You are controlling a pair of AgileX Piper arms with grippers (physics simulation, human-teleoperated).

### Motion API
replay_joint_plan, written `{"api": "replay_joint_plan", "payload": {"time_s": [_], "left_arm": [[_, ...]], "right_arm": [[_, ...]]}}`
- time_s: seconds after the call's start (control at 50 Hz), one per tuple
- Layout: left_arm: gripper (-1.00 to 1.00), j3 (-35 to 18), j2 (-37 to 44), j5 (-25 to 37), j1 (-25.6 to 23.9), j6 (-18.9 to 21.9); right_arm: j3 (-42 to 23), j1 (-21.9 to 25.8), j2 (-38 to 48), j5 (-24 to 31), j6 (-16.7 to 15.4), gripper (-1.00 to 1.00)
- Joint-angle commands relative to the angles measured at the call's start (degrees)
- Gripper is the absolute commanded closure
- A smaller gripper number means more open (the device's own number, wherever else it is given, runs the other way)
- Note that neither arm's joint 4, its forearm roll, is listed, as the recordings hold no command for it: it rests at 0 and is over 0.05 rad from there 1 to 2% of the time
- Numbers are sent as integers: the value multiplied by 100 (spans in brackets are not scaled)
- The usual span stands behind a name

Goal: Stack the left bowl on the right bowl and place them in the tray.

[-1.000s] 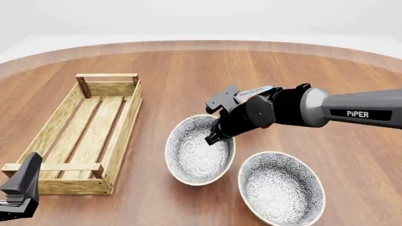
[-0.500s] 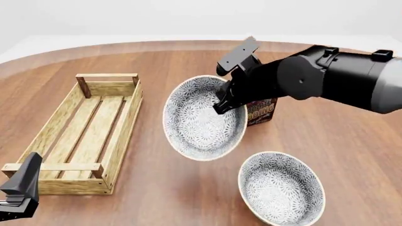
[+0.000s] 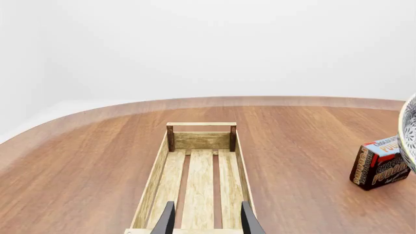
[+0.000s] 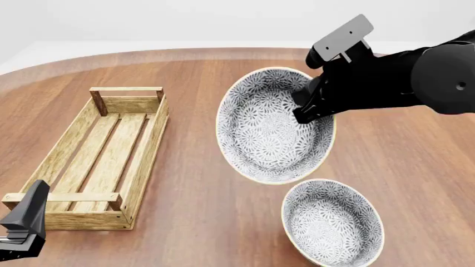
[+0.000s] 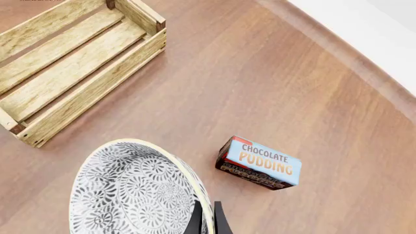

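Gripping the left bowl [image 4: 271, 130] by its rim, the right gripper [image 4: 308, 108] holds it tilted above the table, behind and to the left of the right bowl [image 4: 332, 222]. Both bowls and the tray [image 4: 104, 161] hold nothing; the left gripper [image 3: 204, 225] hangs parted over the tray's near end.

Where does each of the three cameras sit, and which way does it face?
Front view: above and behind the arms, facing forward and down; right claw grips the lifted floral white bowl.
Left wrist: behind the left claw, facing along the slatted wooden tray.
Right wrist: looks down the claw. It shares the chocolate pudding box with the left wrist.
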Motion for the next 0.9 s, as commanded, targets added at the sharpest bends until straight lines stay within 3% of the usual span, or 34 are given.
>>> {"api": "replay_joint_plan", "payload": {"time_s": [0.02, 0.38, 0.9], "left_arm": [[-100, 0, 0, 0, 3, 0], [-100, 0, 0, 1, 7, 0], [-100, 0, -1, 0, 13, 0]], "right_arm": [[494, -98, -707, 165, 165, 100], [1678, -242, -1711, 55, 763, 100], [2756, -652, -2556, -74, 1259, 100]]}}
